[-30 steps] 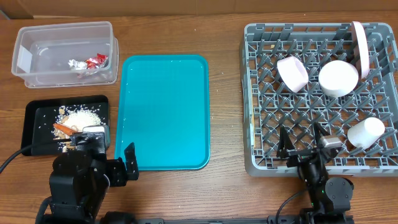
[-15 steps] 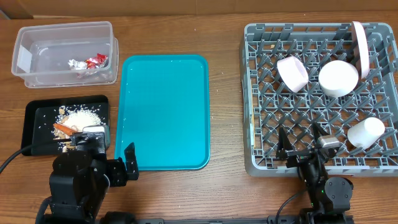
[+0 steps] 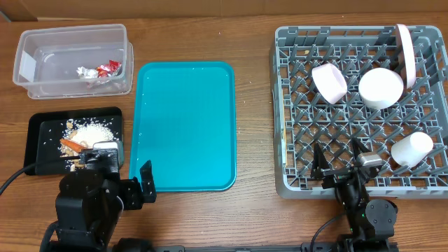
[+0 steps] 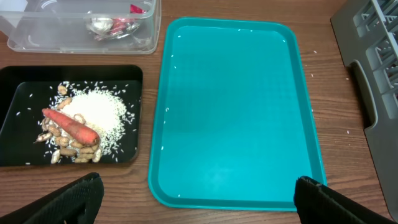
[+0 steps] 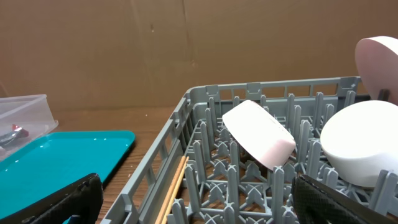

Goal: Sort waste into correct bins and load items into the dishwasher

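Grey plastic lattice dish rack (image 5: 211, 91) ahead of my right pincer (image 5: 196, 182) props the pink-backed white bowl (image 5: 258, 134) on pegs to drain; it and my left pincer (image 4: 198, 182) gape empty.

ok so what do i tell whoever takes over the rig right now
Left gripper: jaws open, empty.
Right gripper: jaws open, empty.
Wrappers are in the clear tub. Carrot, shells and rice are in the black tray.
Tilted bowl, second bowl, cup, plate and chopsticks are in the grey rack.
Left: seemingly nothing; sorting and loading look done.
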### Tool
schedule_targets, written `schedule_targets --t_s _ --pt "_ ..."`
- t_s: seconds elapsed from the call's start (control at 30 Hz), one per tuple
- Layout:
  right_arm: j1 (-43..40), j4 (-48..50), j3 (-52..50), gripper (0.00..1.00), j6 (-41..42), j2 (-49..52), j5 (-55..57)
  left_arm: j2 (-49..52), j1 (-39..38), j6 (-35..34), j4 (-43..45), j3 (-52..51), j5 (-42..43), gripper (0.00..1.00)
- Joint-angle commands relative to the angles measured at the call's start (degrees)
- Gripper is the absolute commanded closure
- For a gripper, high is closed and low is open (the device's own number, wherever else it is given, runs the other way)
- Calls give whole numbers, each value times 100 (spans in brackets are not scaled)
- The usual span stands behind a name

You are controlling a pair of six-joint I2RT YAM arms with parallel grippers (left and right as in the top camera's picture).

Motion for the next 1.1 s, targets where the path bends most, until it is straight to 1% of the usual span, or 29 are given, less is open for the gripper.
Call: schedule_targets --t_s 0.0,0.1,0.17,0.2,0.23,0.33,0.4,0.43,0.47,0.63,0.7,0.77,0.87,0.93,1.07 --pt "37 33 -59 0 -20 -61 -31 -50 26 -35 15 -35 -74 0" --pt "37 33 -59 0 -20 -61 -31 -321 26 -31 -17 -179 -140 0" --pt "37 33 -59 0 -20 -61 -28 -601 28 -13 315 -562 -138 0" --pt "37 33 -59 0 -22 -61 -28 -857 26 -15 713 -986 -136 0" --pt "37 33 -59 0 -20 -61 -28 -1207 28 -15 1320 -1606 -114 0" --pt "37 33 -59 0 -22 -61 -28 -1805 28 -17 2376 -2660 -26 0" --pt "37 33 -59 0 -22 -61 -28 -2367 28 -24 3462 -3587 81 0" --pt "37 33 -59 0 -22 -61 -28 -2527 28 -61 3816 -3851 79 0" --pt "37 33 -59 0 -22 -61 -28 -2761 33 -59 4398 -4236 79 0" --pt "37 33 -59 0 -20 -61 -28 -3316 149 -9 6317 -5362 94 0" --pt "37 33 -59 0 -20 -61 -31 -3364 258 184 6913 -5707 356 0" --pt "37 33 -59 0 -20 -61 -28 -3364 332 299 6975 -5847 533 0" --pt "37 33 -59 0 -22 -61 -28 -3364 332 337 6321 -5842 522 0" --pt "37 33 -59 0 -20 -61 -31 -3362 326 339 6074 -5840 503 0" --pt "37 33 -59 0 -20 -61 -28 -3362 328 339 6067 -5840 503 0"
